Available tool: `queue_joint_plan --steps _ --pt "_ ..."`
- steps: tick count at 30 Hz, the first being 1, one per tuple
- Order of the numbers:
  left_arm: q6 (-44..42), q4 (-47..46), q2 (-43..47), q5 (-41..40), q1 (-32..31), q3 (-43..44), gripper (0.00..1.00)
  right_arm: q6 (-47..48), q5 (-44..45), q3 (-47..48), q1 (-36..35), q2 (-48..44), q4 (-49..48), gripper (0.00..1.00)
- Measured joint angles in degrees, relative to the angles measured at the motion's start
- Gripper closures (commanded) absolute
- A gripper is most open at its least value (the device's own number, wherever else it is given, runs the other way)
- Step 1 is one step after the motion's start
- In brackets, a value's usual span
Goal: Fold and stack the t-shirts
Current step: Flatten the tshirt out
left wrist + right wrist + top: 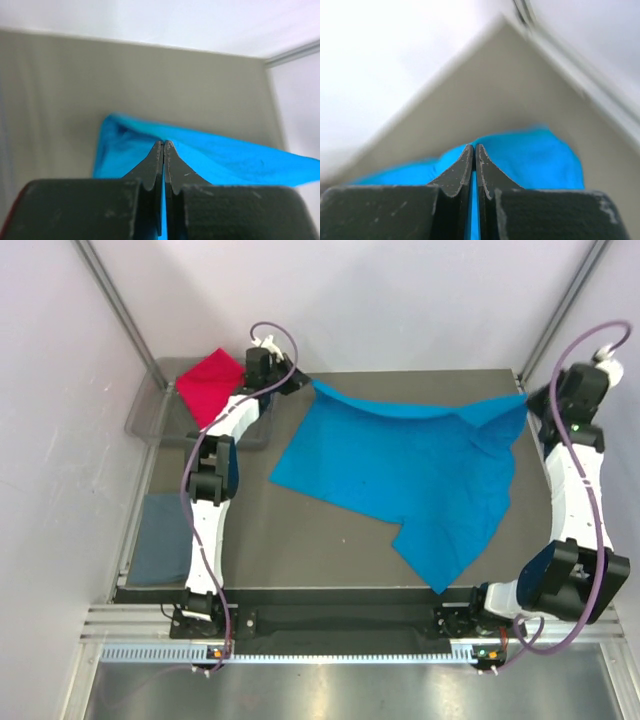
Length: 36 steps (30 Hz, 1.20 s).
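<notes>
I am seeing the left gripper (298, 380) pinching the far left corner of the turquoise t-shirt (400, 470), jaws closed tight on cloth, and the right gripper (530, 402) clamping its far right corner likewise. The shirt's near part is lying on the table (300, 550). The red t-shirt (210, 382) is sitting in the tray (143, 415); the grey-blue t-shirt (158, 535) is lying near left

Turquoise t-shirt (215, 157) pinched between tight jaws
</notes>
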<state>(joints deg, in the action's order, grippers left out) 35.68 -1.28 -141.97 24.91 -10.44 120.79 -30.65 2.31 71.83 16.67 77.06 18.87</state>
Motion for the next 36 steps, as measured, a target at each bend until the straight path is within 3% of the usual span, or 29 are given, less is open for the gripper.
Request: queue_joint_plan --steps 4,13,18,27,36 --pt "3.3 -2.5 5.2 3.4 0.0 -2.0 1.0 -0.7 -0.5 11.4 0.0 1.6 -1.7 1.0" --pt "7.1 -6.9 24.1 8.3 -0.2 -12.2 1.0 1.1 0.4 27.0 0.4 0.4 0.0 1.0" --pt "6.3 -6.1 38.9 8.7 -0.2 -17.0 1.0 1.2 2.6 30.6 1.0 -5.5 -0.6 1.0" --pt "0.1 -2.2 65.1 6.4 -0.2 -16.6 1.0 2.0 6.3 40.3 1.1 -15.8 -6.8 1.0" --pt "-2.9 3.1 77.8 4.4 -0.3 -16.8 1.0 4.7 9.7 46.0 1.1 -19.6 -11.0 1.0"
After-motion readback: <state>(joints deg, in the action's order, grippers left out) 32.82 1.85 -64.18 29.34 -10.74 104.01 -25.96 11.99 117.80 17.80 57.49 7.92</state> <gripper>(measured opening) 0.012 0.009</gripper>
